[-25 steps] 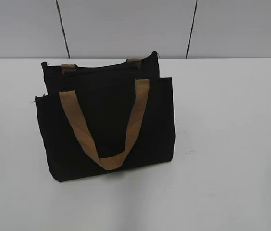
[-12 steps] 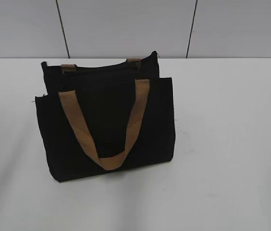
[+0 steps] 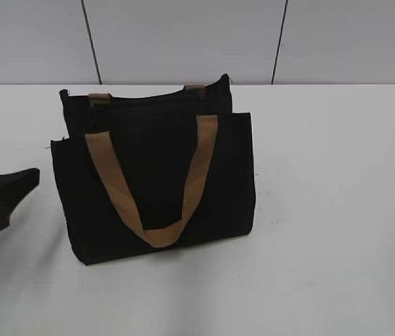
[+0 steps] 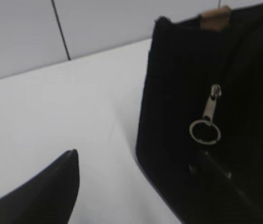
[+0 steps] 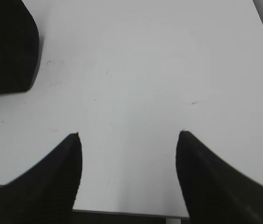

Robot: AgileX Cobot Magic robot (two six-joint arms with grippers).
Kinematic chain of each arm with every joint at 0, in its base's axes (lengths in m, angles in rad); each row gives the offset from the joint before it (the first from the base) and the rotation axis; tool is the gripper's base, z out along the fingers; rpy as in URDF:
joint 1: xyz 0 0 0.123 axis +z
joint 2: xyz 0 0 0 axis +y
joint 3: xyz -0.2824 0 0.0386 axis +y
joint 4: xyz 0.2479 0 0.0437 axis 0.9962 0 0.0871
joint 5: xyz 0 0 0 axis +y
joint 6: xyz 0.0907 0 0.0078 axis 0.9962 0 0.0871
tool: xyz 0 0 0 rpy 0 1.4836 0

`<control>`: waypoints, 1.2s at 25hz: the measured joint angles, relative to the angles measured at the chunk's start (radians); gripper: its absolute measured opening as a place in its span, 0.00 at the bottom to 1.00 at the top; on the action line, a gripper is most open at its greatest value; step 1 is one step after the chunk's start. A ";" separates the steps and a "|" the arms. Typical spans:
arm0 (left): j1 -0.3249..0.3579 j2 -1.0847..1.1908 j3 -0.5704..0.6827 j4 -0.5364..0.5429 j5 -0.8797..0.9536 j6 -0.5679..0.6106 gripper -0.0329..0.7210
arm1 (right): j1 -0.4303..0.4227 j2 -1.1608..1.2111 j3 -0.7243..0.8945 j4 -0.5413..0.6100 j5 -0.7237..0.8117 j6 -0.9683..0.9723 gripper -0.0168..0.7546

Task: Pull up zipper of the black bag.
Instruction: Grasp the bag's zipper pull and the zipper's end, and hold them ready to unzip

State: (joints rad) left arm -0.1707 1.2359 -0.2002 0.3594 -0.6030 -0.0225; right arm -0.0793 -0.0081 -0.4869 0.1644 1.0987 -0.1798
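One black bag (image 3: 155, 189), one zipper (image 4: 209, 109), two spread tools (image 3: 5, 178) (image 5: 128, 140).

- A white table (image 3: 337, 210) fills the foreground.
- Directly behind the table's far edge stands a pale grey panelled wall (image 3: 183, 38), split by dark vertical seams (image 3: 91, 42).

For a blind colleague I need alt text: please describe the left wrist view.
A silvery zipper pull with a round ring hangs on the end of the black bag, which fills the right side and stands on a white table. One dark finger of the left claw shows at lower left, apart from the bag. A tan strap tab sits at its top edge.
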 joint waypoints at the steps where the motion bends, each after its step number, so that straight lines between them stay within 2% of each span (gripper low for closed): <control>1: 0.008 0.063 0.000 0.021 -0.056 -0.004 0.81 | 0.000 0.000 0.000 0.000 0.000 0.000 0.66; 4: 0.037 0.267 -0.014 0.084 -0.207 -0.012 0.81 | 0.000 0.000 0.000 0.000 0.000 -0.001 0.66; 10: 0.047 0.523 -0.111 0.195 -0.349 -0.015 0.81 | 0.000 0.000 0.000 0.000 0.000 0.000 0.66; 25: 0.048 0.680 -0.268 0.281 -0.371 -0.018 0.80 | 0.000 0.000 0.000 0.000 0.000 0.000 0.66; 28: 0.048 0.686 -0.287 0.301 -0.371 -0.018 0.72 | 0.000 0.000 0.000 0.000 0.000 -0.001 0.66; 30: 0.048 0.687 -0.291 0.317 -0.371 -0.018 0.58 | 0.000 0.000 0.000 0.000 0.000 -0.001 0.66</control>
State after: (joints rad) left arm -0.1226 1.9226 -0.4911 0.6759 -0.9745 -0.0403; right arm -0.0793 -0.0081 -0.4869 0.1644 1.0987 -0.1807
